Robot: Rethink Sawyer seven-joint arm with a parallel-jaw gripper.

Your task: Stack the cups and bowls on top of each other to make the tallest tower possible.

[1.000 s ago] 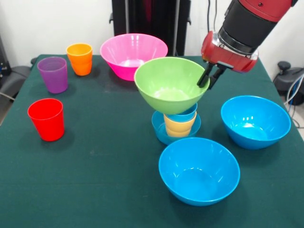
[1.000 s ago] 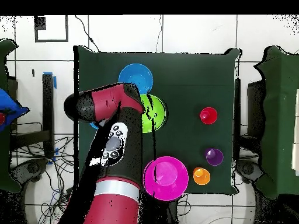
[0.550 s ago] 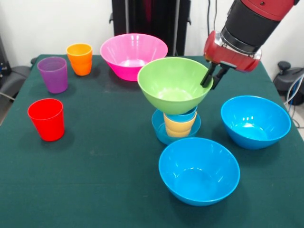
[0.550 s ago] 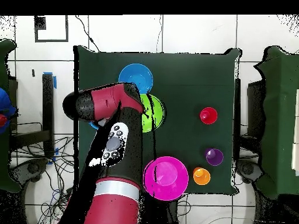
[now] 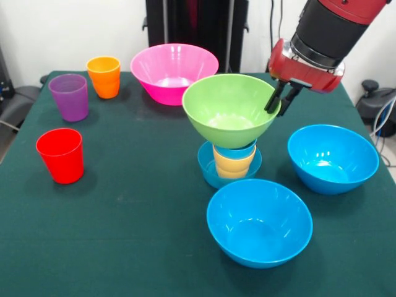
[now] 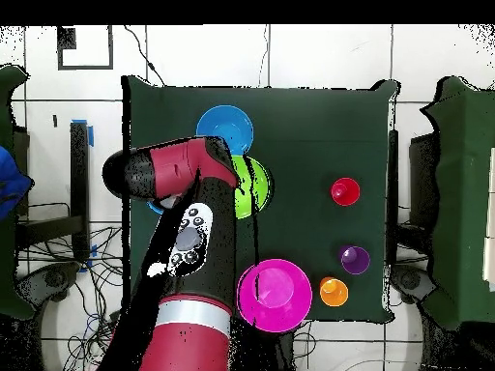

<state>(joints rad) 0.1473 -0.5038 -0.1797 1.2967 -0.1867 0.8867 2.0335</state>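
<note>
Front view: green table (image 5: 124,235), white wall (image 5: 74,31) behind, jaws clamped on green bowl (image 5: 229,111).

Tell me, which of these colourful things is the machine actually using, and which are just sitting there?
In use: gripper pinching green bowl's rim; tower beneath.

Waiting: pink bowl, two big blue bowls, red cup, purple cup, orange cup.

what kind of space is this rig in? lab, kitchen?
Most likely a robotics lab, not a kitchen: a table under dark green cloth, loose cables trailing over a pale tiled floor, and a black stand behind the table.
</note>
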